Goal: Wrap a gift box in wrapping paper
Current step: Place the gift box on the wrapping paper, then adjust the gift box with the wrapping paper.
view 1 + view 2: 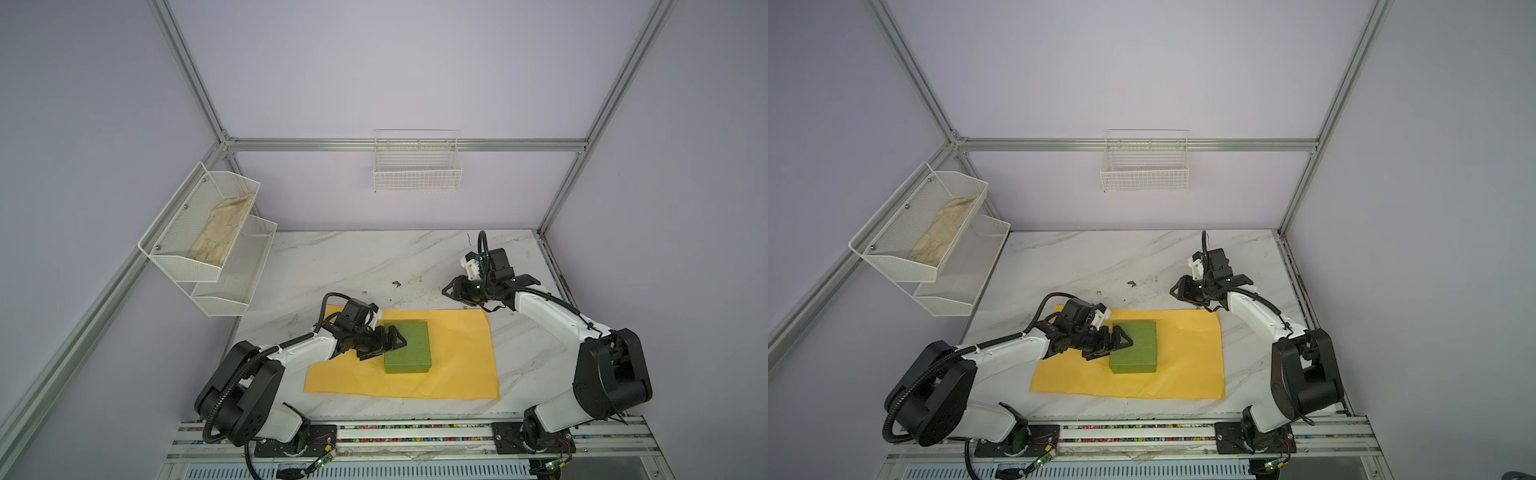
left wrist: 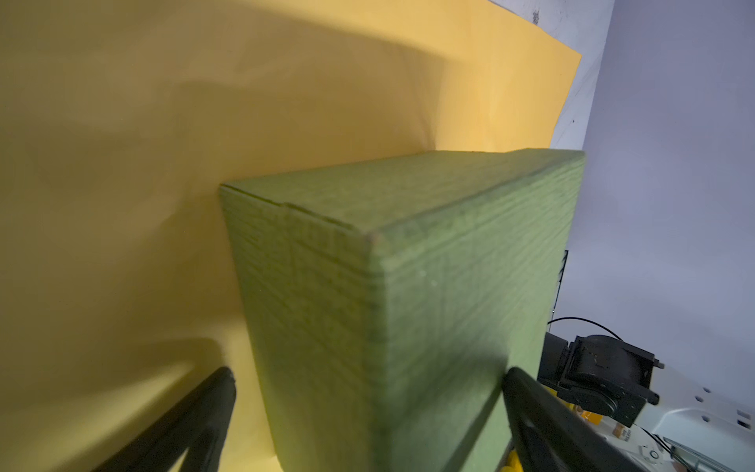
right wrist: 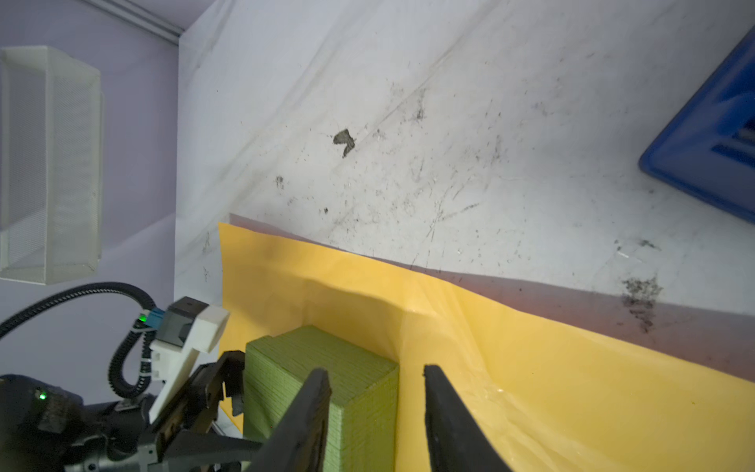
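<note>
The olive-green gift box (image 1: 411, 347) (image 1: 1138, 347) rests on the yellow-orange wrapping paper (image 1: 457, 361) (image 1: 1192, 361), which lies flat on the marble table in both top views. My left gripper (image 1: 388, 343) (image 1: 1117, 341) is at the box's left edge, open wide. In the left wrist view the box (image 2: 408, 265) fills the space between the spread fingers of the left gripper (image 2: 367, 372), and one finger (image 2: 204, 412) stands clear of its wall. My right gripper (image 1: 446, 291) (image 1: 1174, 291) hovers beyond the paper's far edge, open, and the right wrist view shows it (image 3: 375, 370) holding nothing.
A blue tape dispenser (image 3: 702, 135) sits on the table near the right arm. A small dark scrap (image 1: 396, 284) lies behind the paper. A mesh shelf (image 1: 183, 266) on the left wall holds a beige cloth (image 1: 222, 232). A wire basket (image 1: 417, 170) hangs on the back wall.
</note>
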